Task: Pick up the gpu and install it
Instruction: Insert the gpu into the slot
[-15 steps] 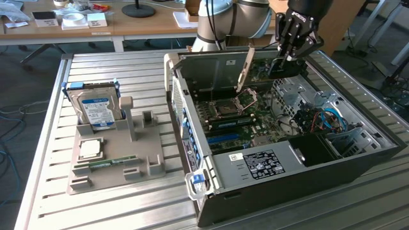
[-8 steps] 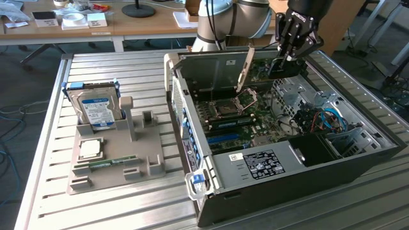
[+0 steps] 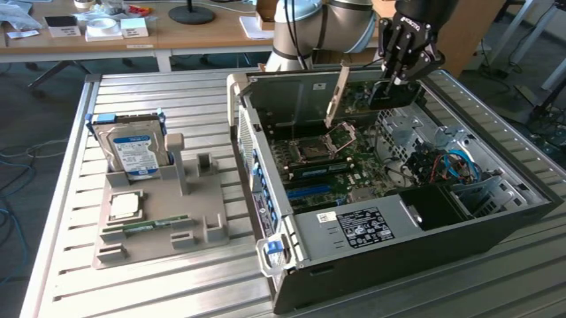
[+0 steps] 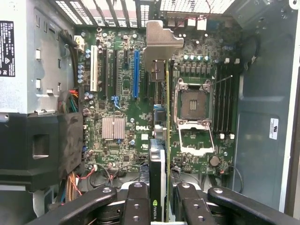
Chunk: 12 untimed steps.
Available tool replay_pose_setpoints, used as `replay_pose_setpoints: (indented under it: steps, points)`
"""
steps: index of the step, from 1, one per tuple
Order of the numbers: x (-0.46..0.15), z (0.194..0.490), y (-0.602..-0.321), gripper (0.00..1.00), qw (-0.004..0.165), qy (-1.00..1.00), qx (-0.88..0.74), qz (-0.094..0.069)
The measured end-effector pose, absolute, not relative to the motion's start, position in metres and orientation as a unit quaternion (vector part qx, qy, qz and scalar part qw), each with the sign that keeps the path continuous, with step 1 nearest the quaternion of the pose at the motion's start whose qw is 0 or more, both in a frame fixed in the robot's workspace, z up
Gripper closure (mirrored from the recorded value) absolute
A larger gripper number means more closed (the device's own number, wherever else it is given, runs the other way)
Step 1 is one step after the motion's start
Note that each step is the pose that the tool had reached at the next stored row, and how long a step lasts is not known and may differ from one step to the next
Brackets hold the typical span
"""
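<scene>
My gripper (image 3: 399,78) hangs over the open computer case (image 3: 495,232), shut on the gpu (image 3: 392,97). The card is held on edge above the motherboard (image 3: 354,172), with its long silver end bracket (image 3: 336,94) slanting down toward the case's rear wall. In the wrist view the gpu (image 4: 163,140) shows edge-on between the black fingers (image 4: 136,204) of my gripper (image 4: 162,206). Its bracket (image 4: 161,42) reaches toward the rear slots. The card floats between the blue slot (image 4: 136,72) and the open CPU socket (image 4: 193,104), clear of the board.
A grey fixture (image 3: 159,232) on the slatted table at the exterior view's left holds a hard drive (image 3: 132,149), a CPU (image 3: 124,205) and a RAM stick (image 3: 155,225). Inside the case are the power supply (image 3: 362,228), drive cage and cables (image 3: 451,165).
</scene>
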<state>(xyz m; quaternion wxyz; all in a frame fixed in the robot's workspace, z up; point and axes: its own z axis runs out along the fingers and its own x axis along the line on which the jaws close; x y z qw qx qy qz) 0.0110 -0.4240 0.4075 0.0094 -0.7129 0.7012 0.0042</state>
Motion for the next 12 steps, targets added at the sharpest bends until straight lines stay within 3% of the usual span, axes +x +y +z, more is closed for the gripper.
replay_pose_setpoints:
  steps: [12]
  points:
    - [0.0101,0.4075,-0.4276,0.73,0.009,0.701,-0.713,0.004]
